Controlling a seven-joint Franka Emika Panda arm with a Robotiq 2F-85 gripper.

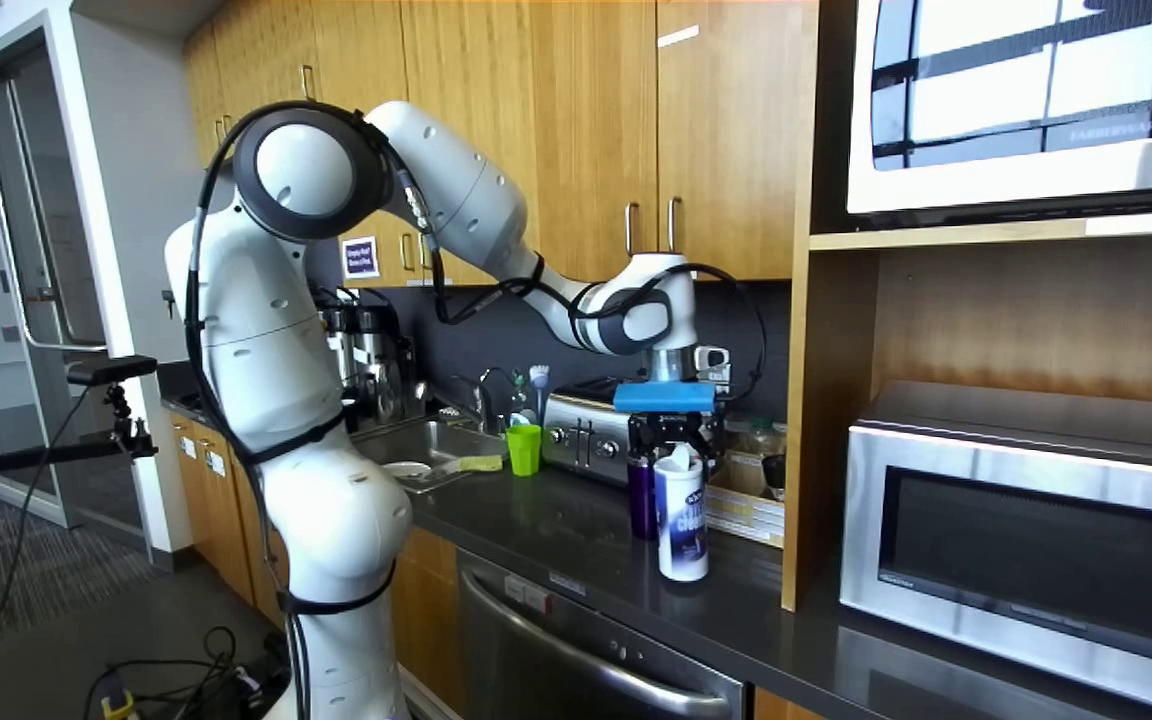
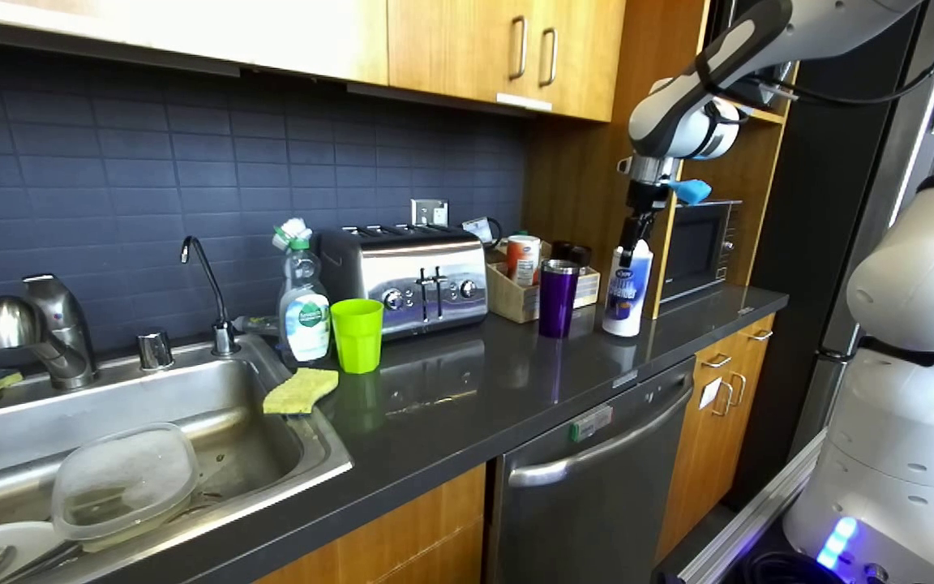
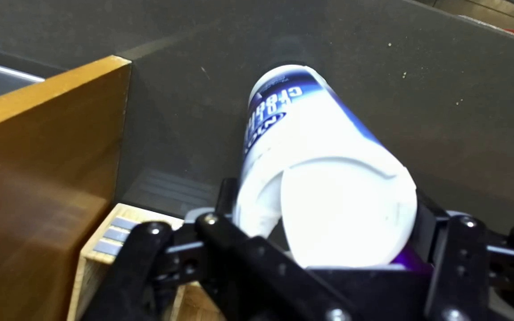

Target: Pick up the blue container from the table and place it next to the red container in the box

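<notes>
Container [image 2: 627,292], long axis near vertical, lidded end up

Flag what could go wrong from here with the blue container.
The fingers flank only the top of the blue container, so it might slip or swing when moved. The nearby purple tumbler could get knocked. The box already holds the red container and more, so space may be tight.

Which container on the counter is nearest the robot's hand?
The white-and-blue canister: its top alone sits within the hand. The purple tumbler stands nearby but outside it; the green cup is farther away, by the sink.
</notes>
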